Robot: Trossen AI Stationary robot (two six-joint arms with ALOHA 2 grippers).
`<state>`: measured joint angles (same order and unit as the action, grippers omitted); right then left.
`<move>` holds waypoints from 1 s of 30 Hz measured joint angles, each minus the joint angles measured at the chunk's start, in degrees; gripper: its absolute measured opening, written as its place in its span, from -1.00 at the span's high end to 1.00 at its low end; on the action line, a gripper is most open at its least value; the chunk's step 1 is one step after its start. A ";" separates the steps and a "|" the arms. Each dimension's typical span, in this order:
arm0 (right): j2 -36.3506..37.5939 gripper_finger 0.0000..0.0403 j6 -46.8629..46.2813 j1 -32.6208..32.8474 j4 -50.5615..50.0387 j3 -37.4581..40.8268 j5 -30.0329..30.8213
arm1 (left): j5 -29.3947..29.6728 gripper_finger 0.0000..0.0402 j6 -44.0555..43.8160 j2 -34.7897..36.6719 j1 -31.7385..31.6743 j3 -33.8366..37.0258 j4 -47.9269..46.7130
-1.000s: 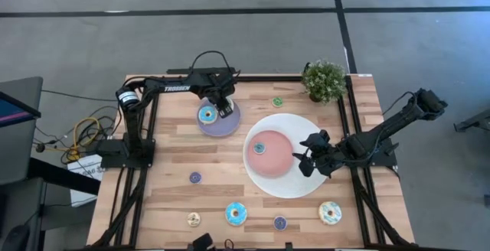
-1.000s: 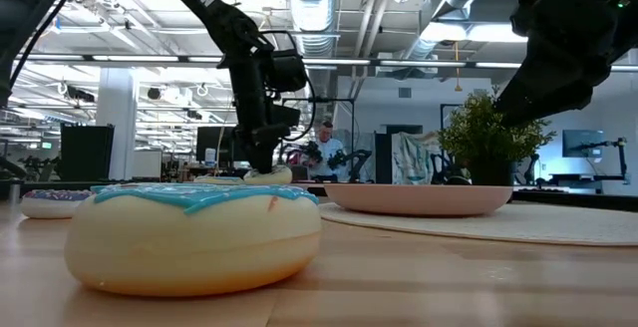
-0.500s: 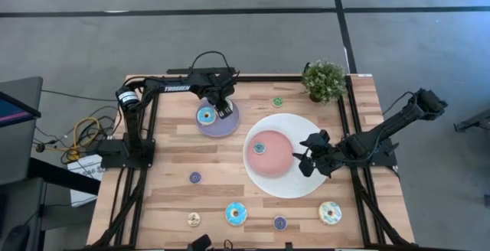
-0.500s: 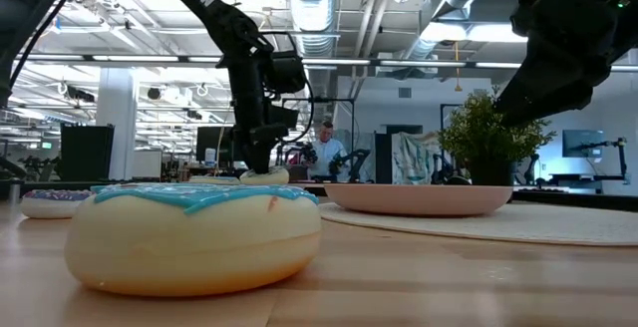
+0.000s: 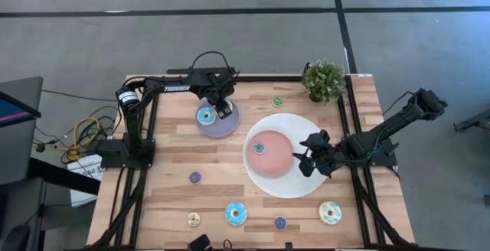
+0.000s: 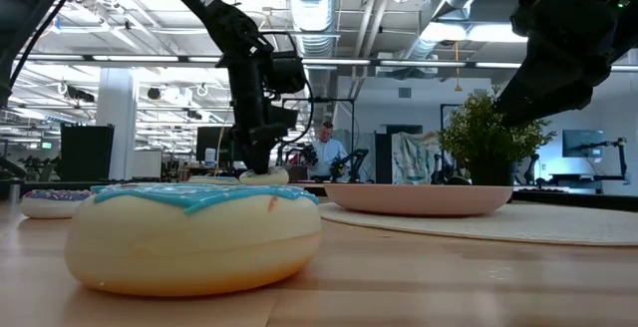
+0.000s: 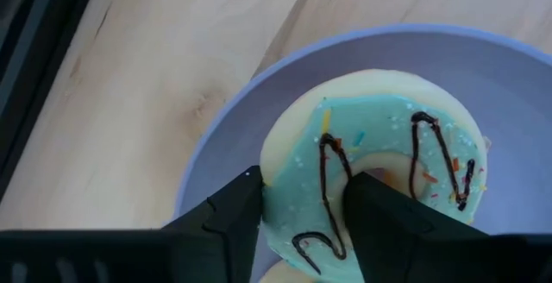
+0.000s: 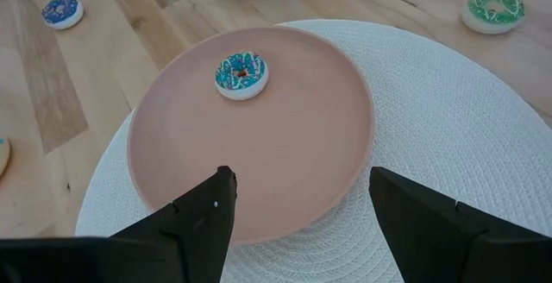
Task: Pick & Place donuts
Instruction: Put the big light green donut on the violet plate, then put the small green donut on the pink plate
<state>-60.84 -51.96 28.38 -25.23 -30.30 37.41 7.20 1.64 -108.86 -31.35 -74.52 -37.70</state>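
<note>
Now your left gripper [image 7: 302,210] sits low over the lilac plate [image 5: 218,119] at the far left of the table, its fingers straddling one side of the ring of a large blue-iced donut [image 7: 379,166] that lies flat on that plate. Compared with a second ago the donut has barely moved on the plate, and the fingers look to be easing apart, so this placement reads as nearly done; whether they still pinch it you cannot tell. Your right gripper [image 8: 297,198] waits with fingers spread wide, empty, over the pink plate [image 8: 285,136], which holds one mini blue donut [image 8: 241,73] and rests on a white round mat [image 8: 448,145]. Other donuts lie loose on the wooden table [image 5: 168,174].
</note>
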 joint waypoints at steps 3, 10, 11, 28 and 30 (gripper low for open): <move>0.00 -0.27 0.00 0.00 0.00 0.01 0.00 | 1.19 0.13 -0.38 0.00 0.00 0.00 -0.41; 0.00 -0.27 0.00 0.00 0.00 0.01 0.00 | 1.21 -0.07 0.13 0.02 0.00 0.00 -0.57; 0.00 -0.27 0.00 0.00 0.00 0.00 0.00 | 1.21 -0.09 0.15 0.00 0.00 0.00 -0.60; -0.01 -0.27 -0.04 0.00 0.28 0.02 0.00 | 1.23 -0.13 0.66 0.13 0.02 -6.74 -8.03; 0.00 -0.27 -0.04 0.01 0.40 0.02 0.00 | 2.54 -0.13 -1.25 0.13 0.21 -8.04 -9.05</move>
<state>-60.84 -52.01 28.39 -24.84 -30.28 37.41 9.74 0.39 -108.73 -31.15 -82.56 -46.75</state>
